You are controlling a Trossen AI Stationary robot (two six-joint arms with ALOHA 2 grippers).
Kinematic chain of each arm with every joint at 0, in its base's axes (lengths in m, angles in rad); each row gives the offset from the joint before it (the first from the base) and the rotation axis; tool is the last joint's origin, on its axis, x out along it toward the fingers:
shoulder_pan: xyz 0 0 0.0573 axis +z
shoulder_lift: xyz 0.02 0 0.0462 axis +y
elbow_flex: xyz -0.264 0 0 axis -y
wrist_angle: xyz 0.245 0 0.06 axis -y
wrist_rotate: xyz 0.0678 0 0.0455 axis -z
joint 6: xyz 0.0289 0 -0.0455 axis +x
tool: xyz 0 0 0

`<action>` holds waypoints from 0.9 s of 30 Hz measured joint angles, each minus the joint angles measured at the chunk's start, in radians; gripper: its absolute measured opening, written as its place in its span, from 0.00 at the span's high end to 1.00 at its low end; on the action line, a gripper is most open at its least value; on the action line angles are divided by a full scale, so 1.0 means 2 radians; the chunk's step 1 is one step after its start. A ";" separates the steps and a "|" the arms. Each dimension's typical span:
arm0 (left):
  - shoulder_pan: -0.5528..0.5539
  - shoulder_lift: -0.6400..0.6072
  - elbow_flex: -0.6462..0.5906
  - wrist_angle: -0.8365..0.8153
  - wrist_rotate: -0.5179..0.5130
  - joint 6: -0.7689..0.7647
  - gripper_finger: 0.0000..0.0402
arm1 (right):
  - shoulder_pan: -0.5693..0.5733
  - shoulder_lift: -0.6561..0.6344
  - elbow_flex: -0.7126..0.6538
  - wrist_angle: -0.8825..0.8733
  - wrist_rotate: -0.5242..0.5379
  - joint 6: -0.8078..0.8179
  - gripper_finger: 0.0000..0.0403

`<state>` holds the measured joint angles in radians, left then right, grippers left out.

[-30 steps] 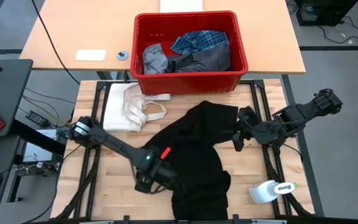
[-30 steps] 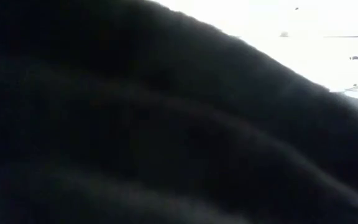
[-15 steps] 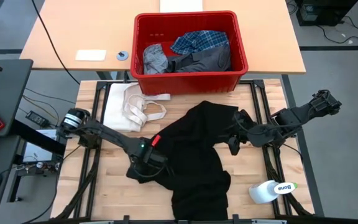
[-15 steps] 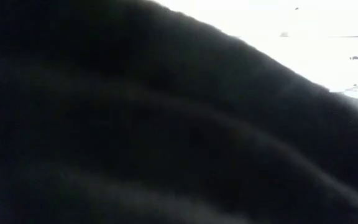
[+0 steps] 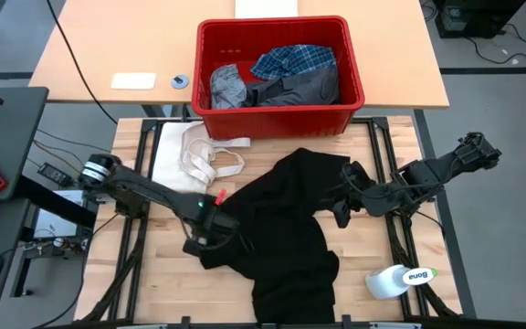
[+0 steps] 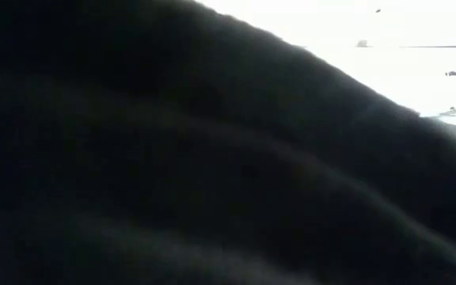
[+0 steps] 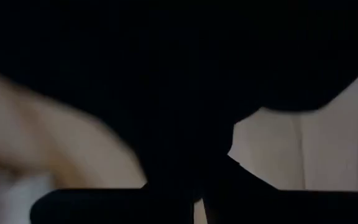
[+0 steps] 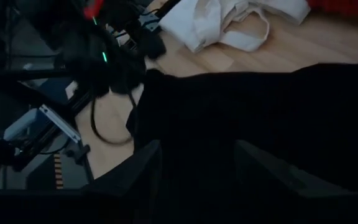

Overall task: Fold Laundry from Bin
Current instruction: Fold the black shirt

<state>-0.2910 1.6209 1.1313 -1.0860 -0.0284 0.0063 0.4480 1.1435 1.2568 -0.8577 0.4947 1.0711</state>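
The large black garment lies crumpled across the middle of the wooden table and fills most of the low view. My left gripper points down at its left edge, shut on the cloth. My right gripper hangs open over the garment's right part, fingers apart above the black cloth. Whether it touches, I cannot tell. The red bin stands at the far edge, holding the plaid shirt, a light grey piece and a dark grey one. My left gripper holds the black garment at its left edge, coming from above with the fingers pointing down. One layer or several, I cannot tell, since the cloth darkens the wrist view. The garment lies slack on the table around the fingers.
A cream-white cloth with strap loops lies on the table's far left, next to the bin. A white bottle lies at the near right corner. Bare wood shows at the near left. A second, orange table carries the bin's far half.
My left gripper has gone toward the table's left and far edges and a little down, along the black garment's left edge. The garment's bulk has stayed where it was.
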 joint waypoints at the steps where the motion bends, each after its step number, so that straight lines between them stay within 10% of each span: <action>1: 0.004 -0.017 0.000 -0.008 -0.009 -0.002 0.97 | 0.000 0.000 0.000 0.000 -0.006 0.002 0.48; 15: 0.152 -0.281 0.000 0.089 -0.146 -0.009 0.98 | -0.036 0.030 0.000 0.008 -0.108 0.015 0.50; 22: 0.241 -0.328 0.001 0.228 -0.280 -0.022 0.98 | -0.055 0.085 0.000 0.066 -0.136 0.014 0.52; 27: 0.303 -0.304 0.001 0.184 -0.289 -0.046 0.98 | -0.056 0.091 0.000 0.082 -0.111 0.031 0.54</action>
<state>0.3141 1.0134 1.1332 -0.7175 -0.6062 -0.0864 0.3367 1.3251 1.2568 -0.6947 0.2721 1.1340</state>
